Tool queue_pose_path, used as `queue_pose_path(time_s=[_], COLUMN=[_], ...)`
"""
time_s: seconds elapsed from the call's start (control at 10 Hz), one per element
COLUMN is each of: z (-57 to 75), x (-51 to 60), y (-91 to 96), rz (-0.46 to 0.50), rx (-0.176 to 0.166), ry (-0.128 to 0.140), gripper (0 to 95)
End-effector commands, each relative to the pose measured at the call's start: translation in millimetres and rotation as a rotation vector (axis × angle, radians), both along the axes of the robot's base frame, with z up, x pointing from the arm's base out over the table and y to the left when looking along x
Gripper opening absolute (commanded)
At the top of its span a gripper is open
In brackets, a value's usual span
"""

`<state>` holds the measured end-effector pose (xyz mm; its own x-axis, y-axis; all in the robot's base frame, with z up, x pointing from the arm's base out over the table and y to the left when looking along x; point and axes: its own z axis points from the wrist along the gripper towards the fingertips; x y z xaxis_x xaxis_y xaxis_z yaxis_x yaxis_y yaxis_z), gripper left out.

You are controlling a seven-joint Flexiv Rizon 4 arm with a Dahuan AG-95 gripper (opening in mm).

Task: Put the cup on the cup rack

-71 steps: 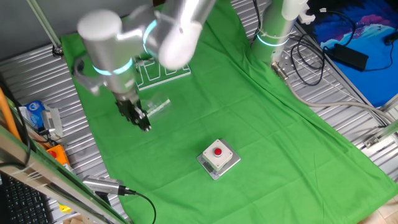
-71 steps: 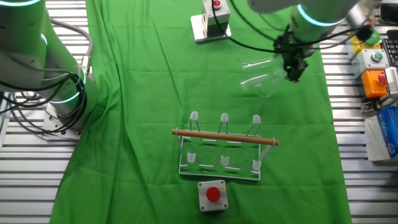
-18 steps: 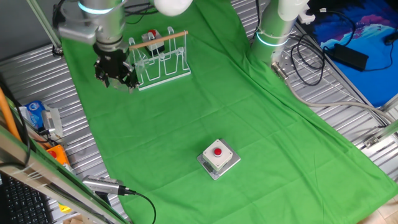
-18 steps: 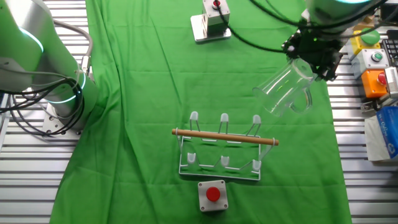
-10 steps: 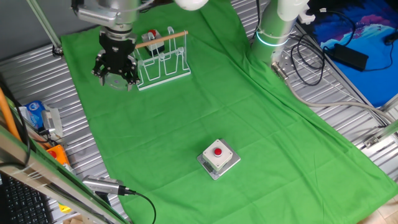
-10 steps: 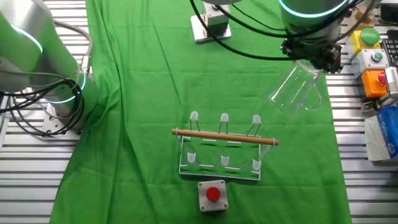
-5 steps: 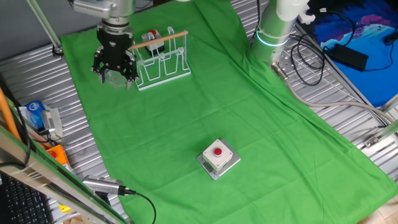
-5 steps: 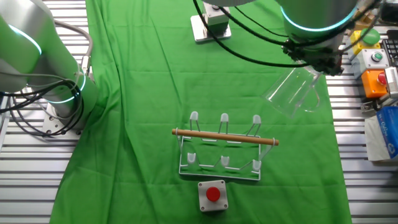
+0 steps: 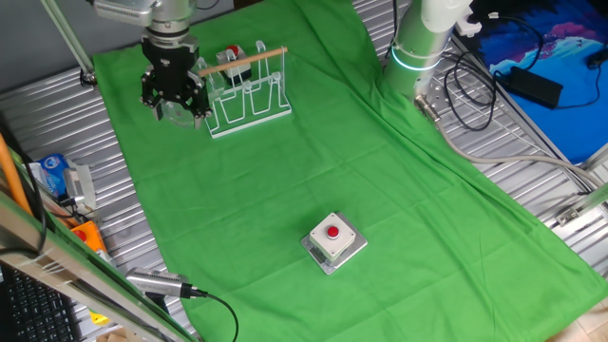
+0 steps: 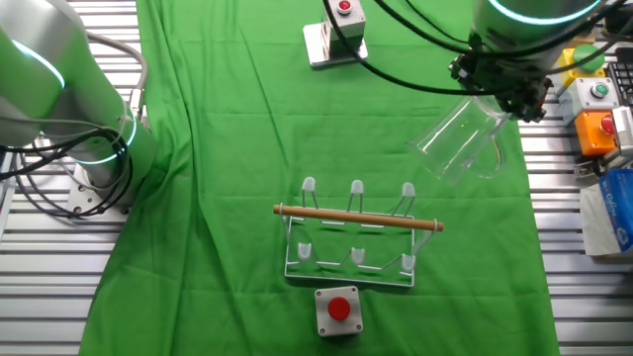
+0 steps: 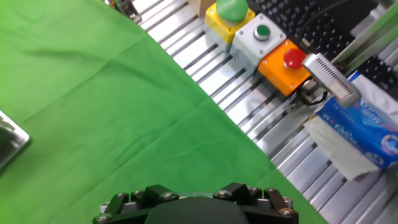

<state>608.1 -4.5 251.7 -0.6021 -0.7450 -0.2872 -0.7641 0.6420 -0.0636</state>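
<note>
The cup (image 10: 457,141) is a clear glass held tilted in the air, mouth down and to the left, above and right of the cup rack (image 10: 356,231). It also shows as a faint glass shape (image 9: 177,113) just left of the rack (image 9: 249,92). My gripper (image 10: 499,87) is shut on the cup's upper end; it shows dark above the cup (image 9: 174,87) in one fixed view. In the hand view only the gripper's black base (image 11: 194,200) and a sliver of glass rim show. The rack is white wire with a wooden dowel (image 10: 358,218) across the top.
A grey box with a red button (image 10: 338,310) sits just in front of the rack; another (image 10: 338,22) lies at the far end of the green cloth (image 10: 257,119). Button boxes (image 10: 596,109) and a blue packet (image 10: 615,212) lie on the metal table to the right. A second arm's base (image 10: 69,109) stands at left.
The gripper with the cup has risen off the cloth and moved to beside the rack; in the last half second it shifted slightly and the cup tilted a bit more.
</note>
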Motion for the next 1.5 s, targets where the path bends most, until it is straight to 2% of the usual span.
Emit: queue_pose_path(time_s=[0.1,0.2,0.4,0.8,1.2,1.5], z=[-0.8,-0.9,-1.2,-3.6,-12.1,-15.4], x=[-0.7,-0.6,-0.2,-0.1,3.4,3.2], y=[-0.3,-0.4,-0.8,-4.2,-13.5,-12.0], rz=[0.023,0.022,0.016,0.012,0.022,0.015], rx=[0.035,0.038,0.06,0.084,0.103,0.112], ry=[-0.083,-0.083,-0.116,-0.145,-0.157,-0.157], gripper=[0.0,0.0,0.0,0.0,0.0,0.0])
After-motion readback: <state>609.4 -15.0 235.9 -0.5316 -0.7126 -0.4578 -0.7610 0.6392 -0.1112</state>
